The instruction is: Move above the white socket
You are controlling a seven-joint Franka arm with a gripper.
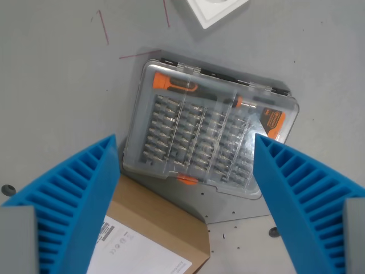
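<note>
- Tool (185, 171) open, blue fingers (85, 200) spread wide, holding nothing.
- Socket (214, 9) at top edge, partly cut off, on grey surface (51, 85).
- Bit case (208, 137) lies between fingers; cardboard box (154, 234) below it.

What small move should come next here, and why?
Probably a shift toward the top of the wrist view. The white socket is cut off by the upper edge, while the open, empty claw sits over the bit case and cardboard box. Moving that way should bring the socket between the fingers.
</note>
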